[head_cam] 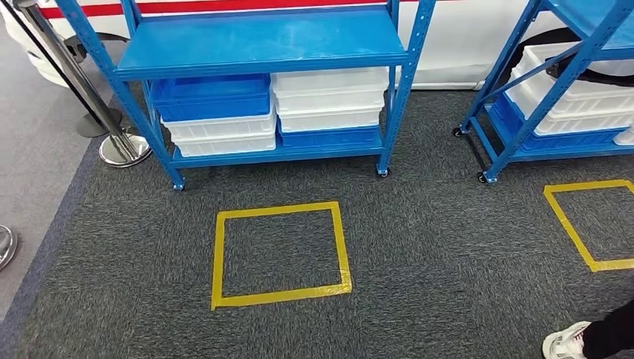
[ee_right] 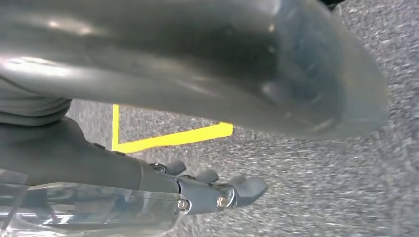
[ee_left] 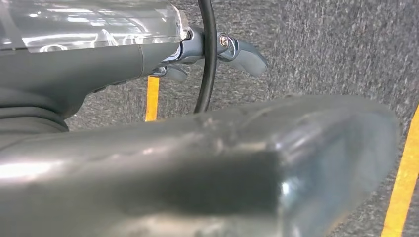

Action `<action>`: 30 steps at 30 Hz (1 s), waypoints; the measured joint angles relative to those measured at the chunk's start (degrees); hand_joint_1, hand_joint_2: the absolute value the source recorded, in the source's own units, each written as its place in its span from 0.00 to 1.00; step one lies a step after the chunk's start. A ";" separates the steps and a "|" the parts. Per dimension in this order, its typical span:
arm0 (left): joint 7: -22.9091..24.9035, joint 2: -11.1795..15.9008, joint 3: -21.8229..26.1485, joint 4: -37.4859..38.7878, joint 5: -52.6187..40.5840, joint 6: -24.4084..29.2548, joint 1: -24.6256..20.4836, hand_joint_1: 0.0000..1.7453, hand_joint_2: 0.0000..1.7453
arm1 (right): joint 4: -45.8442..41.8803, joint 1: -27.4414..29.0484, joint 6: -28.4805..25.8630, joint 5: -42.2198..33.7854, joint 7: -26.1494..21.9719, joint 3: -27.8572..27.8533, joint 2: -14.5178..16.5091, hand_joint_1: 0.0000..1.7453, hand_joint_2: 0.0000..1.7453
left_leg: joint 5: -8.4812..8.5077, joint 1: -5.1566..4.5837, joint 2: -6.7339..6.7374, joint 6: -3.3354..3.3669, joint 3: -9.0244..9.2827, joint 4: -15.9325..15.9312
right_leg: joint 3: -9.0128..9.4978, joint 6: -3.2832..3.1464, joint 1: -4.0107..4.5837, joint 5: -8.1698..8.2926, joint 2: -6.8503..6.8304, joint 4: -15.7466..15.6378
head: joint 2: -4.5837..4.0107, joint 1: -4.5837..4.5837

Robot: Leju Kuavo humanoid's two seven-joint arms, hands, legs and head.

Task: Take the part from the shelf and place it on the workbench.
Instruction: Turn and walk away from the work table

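Observation:
A blue shelf point(head_cam: 262, 45) on castors stands ahead of me in the head view. Its lower level carries a blue bin point(head_cam: 211, 96) over a white bin point(head_cam: 220, 133), and beside them white bins point(head_cam: 329, 97) over a blue bin point(head_cam: 329, 137). What the bins hold is hidden from this height. My left hand point(ee_left: 99, 64) hangs over the carpet with its fingers point(ee_left: 244, 55) stretched out and nothing in it. My right hand point(ee_right: 148, 180) hangs the same way, fingers point(ee_right: 247, 188) extended, holding nothing.
A yellow tape square point(head_cam: 278, 253) marks the dark carpet in front of the shelf, and a second tape square point(head_cam: 587, 224) lies to the right before another blue shelf point(head_cam: 568, 75). A chrome barrier post point(head_cam: 123, 146) stands at the left. A person's white shoe point(head_cam: 566, 342) is at bottom right.

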 joint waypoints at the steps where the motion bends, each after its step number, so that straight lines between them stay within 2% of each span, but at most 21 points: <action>1: -0.04 0.01 0.01 0.00 -0.01 -0.02 0.06 0.00 0.00 | -0.01 -0.20 0.00 0.05 -0.01 -0.04 0.00 0.00 0.00 | 0.11 0.05 -0.68 0.40 -0.07 -0.17 | 0.22 0.30 -0.01 -0.05 -0.44 -0.10 | 0.00 0.00; 2: -0.08 0.01 0.02 0.00 -0.01 -0.03 0.16 0.00 0.00 | -0.01 -0.36 0.00 0.10 -0.01 -0.07 -0.01 0.00 0.00 | 0.30 0.18 -1.23 0.77 0.05 -0.42 | 0.40 0.65 -0.11 -0.31 -0.13 0.02 | 0.00 0.01; 4: -0.14 0.00 0.03 0.00 -0.02 -0.05 0.14 0.00 0.00 | -0.01 -0.42 0.00 0.17 -0.02 -0.15 -0.03 0.00 0.00 | 0.78 0.51 -2.39 1.52 0.28 -0.94 | -0.63 1.14 -0.32 -2.56 2.66 2.82 | 0.00 0.02; 5: -0.17 -0.01 0.03 0.00 -0.02 -0.07 0.08 0.00 0.00 | -0.01 -0.34 0.00 0.19 -0.01 -0.19 -0.03 0.00 0.00 | 0.93 0.57 -2.97 1.76 0.28 -1.02 | -2.20 1.26 -0.45 -4.57 4.51 6.18 | 0.00 0.03; 6: -0.19 -0.01 0.03 0.00 -0.03 -0.08 0.00 0.00 0.00 | 0.00 -0.26 0.00 0.20 -0.01 -0.22 -0.03 0.00 0.00 | 0.99 0.54 -3.61 1.91 0.12 -1.01 | -4.25 1.29 -0.46 -6.62 5.73 10.24 | 0.00 0.02; 7: -0.21 -0.01 0.03 0.00 -0.03 -0.10 -0.05 0.00 0.00 | 0.01 -0.20 0.00 0.21 0.00 -0.24 -0.03 0.00 0.00 | 1.00 0.50 -4.33 1.97 0.01 -0.98 | -6.14 1.32 -0.47 -8.02 6.25 13.92 | 0.00 0.02; 8: -0.21 -0.01 0.03 0.00 -0.03 -0.11 -0.06 0.00 0.00 | 0.01 -0.14 0.00 0.22 0.01 -0.25 -0.03 0.00 0.00 | 1.01 0.45 -5.09 1.99 -0.02 -0.93 | -7.36 1.33 -0.47 -8.30 6.41 16.09 | 0.00 0.02; 9: -0.21 -0.01 0.03 0.00 -0.03 -0.11 -0.05 0.00 0.00 | 0.01 -0.09 -0.01 0.23 0.01 -0.25 -0.03 0.00 0.00 | 0.99 0.43 -5.88 1.96 0.03 -0.86 | -7.59 1.30 -0.48 -7.34 6.50 16.12 | 0.00 0.02; 11: -0.22 -0.02 0.03 0.00 -0.03 -0.11 -0.04 0.00 0.00 | 0.01 0.04 -0.02 0.22 0.00 -0.29 -0.06 0.00 0.00 | 0.80 0.46 -7.24 1.80 0.22 -0.62 | -5.15 1.05 -0.52 -2.54 7.03 9.82 | 0.00 0.02; 13: -0.26 -0.03 0.03 0.01 -0.08 -0.11 0.03 0.00 0.00 | 0.01 0.05 0.07 0.03 -0.07 -0.45 -0.09 0.00 0.00 | 0.50 0.31 -8.17 1.37 0.10 -0.15 | -2.53 0.68 -0.45 0.72 8.03 2.97 | 0.00 0.02; 14: -0.30 -0.03 0.04 0.01 -0.11 -0.11 0.11 0.00 0.00 | 0.00 -0.08 0.16 -0.12 -0.14 -0.59 -0.09 0.00 0.00 | 0.41 0.25 -8.46 1.09 -0.10 0.03 | -2.08 0.53 -0.40 1.05 8.36 1.45 | 0.00 0.02; 16: -0.46 -0.03 0.16 0.02 -0.15 -0.19 0.25 0.00 0.00 | -0.01 -0.38 0.35 -0.38 -0.26 -0.97 -0.09 0.00 0.00 | 0.33 0.26 -8.82 0.40 -0.41 0.03 | -2.03 0.16 -0.35 0.78 8.42 0.87 | 0.00 0.02; 18: -0.60 -0.05 0.35 0.04 -0.09 -0.37 0.29 0.00 0.00 | -0.01 -0.41 0.39 -0.42 -0.26 -1.28 0.02 0.00 0.00 | -0.33 0.31 -7.85 -0.25 -0.66 0.81 | -1.68 -0.53 -0.54 0.81 7.99 0.44 | 0.00 0.01; 20: -0.66 -0.09 0.45 0.06 -0.02 -0.51 0.14 0.00 0.00 | -0.01 -0.17 0.39 -0.44 -0.27 -1.50 0.10 0.00 0.00 | -3.07 0.39 -5.57 -0.84 -2.89 5.79 | -1.19 -1.22 -0.65 0.69 7.31 0.09 | 0.00 0.00; 22: -0.67 -0.09 0.51 0.07 0.01 -0.62 -0.02 0.00 0.00 | -0.01 0.13 0.37 -0.47 -0.28 -1.64 0.09 0.00 0.00 | -6.51 0.53 -4.13 -1.27 -7.04 13.81 | -0.91 -1.52 -0.48 0.36 6.66 0.08 | 0.00 0.00; 23: -0.67 -0.08 0.56 0.07 0.01 -0.67 -0.02 0.00 0.00 | -0.01 0.21 0.37 -0.48 -0.28 -1.67 0.09 0.00 0.00 | -7.04 0.58 -3.95 -1.36 -8.48 16.38 | -0.73 -1.54 -0.42 0.18 6.39 0.09 | 0.00 0.00; 24: -0.67 -0.08 0.62 0.07 0.01 -0.75 0.02 0.00 0.00 | -0.01 0.24 0.37 -0.49 -0.28 -1.69 0.09 0.00 0.00 | -6.47 0.60 -3.86 -1.37 -8.95 16.99 | -0.47 -1.49 -0.40 -0.03 6.17 0.10 | 0.00 0.00; 25: -0.67 -0.08 0.69 0.07 0.01 -0.82 0.08 0.00 0.00 | -0.01 0.23 0.37 -0.49 -0.28 -1.69 0.09 0.00 0.00 | -4.75 0.60 -3.81 -1.27 -8.13 15.06 | -0.10 -1.41 -0.38 -0.28 6.01 0.10 | 0.00 0.00; 27: -0.68 -0.05 0.85 0.07 0.01 -0.95 0.14 0.00 0.00 | -0.01 0.22 0.37 -0.49 -0.28 -1.70 0.14 0.00 0.00 | -0.55 0.46 -3.48 -0.66 -4.21 7.00 | 0.79 -1.12 -0.34 -0.91 5.70 0.10 | 0.00 0.01; 28: -0.69 -0.04 0.92 0.07 0.01 -0.99 0.08 0.00 0.00 | -0.01 0.20 0.37 -0.49 -0.28 -1.72 0.19 0.00 0.00 | 0.60 0.28 -3.27 -0.25 -2.50 3.55 | 1.07 -0.87 -0.26 -1.21 5.57 0.11 | 0.00 0.00; 30: -0.72 -0.01 1.08 0.07 0.01 -1.05 0.03 0.00 0.00 | -0.01 0.11 0.37 -0.49 -0.29 -1.77 0.25 0.00 0.00 | 0.63 -0.06 -2.99 0.49 -1.28 0.75 | 1.33 -0.22 -0.14 -1.43 5.39 0.15 | 0.00 0.01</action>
